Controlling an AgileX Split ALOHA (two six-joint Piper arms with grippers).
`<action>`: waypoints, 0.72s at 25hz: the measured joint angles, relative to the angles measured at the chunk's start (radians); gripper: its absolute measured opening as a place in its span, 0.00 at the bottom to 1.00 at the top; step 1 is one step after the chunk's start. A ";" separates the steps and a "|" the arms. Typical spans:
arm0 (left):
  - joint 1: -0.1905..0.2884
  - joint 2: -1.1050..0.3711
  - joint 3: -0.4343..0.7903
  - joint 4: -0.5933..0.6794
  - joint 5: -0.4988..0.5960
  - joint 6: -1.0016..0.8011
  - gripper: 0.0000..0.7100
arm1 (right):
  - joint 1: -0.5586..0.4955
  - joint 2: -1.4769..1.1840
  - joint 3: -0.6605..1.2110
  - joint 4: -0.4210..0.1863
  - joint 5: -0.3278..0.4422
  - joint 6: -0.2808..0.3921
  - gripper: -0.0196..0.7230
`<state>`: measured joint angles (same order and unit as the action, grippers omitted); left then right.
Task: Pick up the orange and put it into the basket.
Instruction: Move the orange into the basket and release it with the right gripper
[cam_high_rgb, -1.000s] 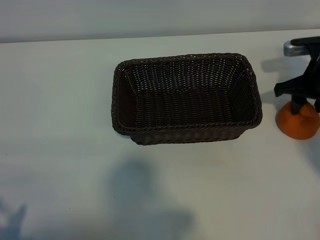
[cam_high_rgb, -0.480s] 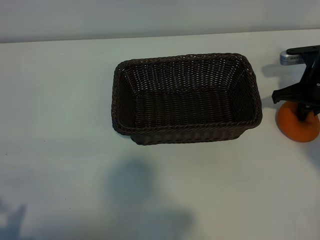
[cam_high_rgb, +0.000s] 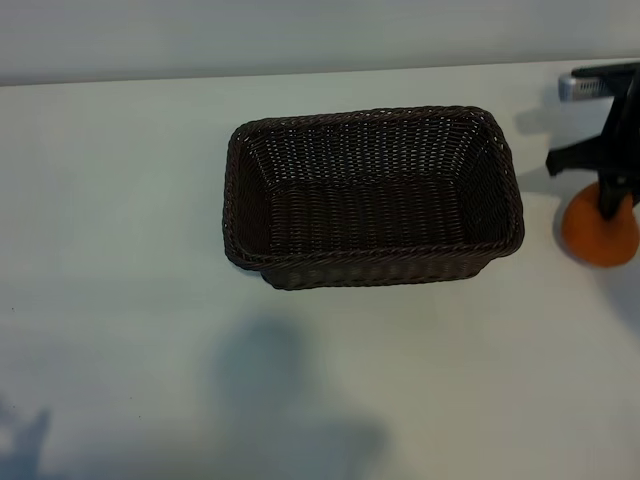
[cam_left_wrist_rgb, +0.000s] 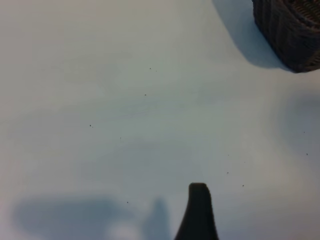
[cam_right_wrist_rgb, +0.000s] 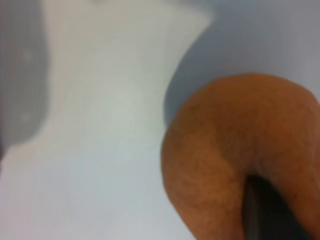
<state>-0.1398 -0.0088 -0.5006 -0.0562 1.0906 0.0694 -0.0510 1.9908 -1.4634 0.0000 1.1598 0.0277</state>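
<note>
Left gripper (cam_left_wrist_rgb: 198, 210) sits parked in front of the basket (cam_high_rgb: 372, 262), fingers spread, doing nothing. Further back, just right of the basket, the right gripper (cam_high_rgb: 612, 205) has pinched the orange (cam_high_rgb: 598, 232) and started lifting. Next: carry it over.

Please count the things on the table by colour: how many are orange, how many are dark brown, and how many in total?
Orange: 1, the orange, held in the right gripper.
Dark brown: 1, the basket.
Total: 2
</note>
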 joint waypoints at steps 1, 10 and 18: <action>0.000 0.000 0.000 0.001 0.000 0.000 0.83 | 0.000 0.001 -0.034 0.012 0.021 -0.007 0.14; 0.000 0.000 0.000 0.002 0.000 -0.005 0.83 | 0.007 -0.039 -0.193 0.071 0.060 -0.028 0.12; 0.000 0.000 0.000 0.002 0.000 -0.004 0.83 | 0.069 -0.192 -0.200 0.066 0.069 -0.037 0.12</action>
<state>-0.1398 -0.0088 -0.5006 -0.0541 1.0906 0.0657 0.0177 1.7988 -1.6639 0.0657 1.2287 -0.0093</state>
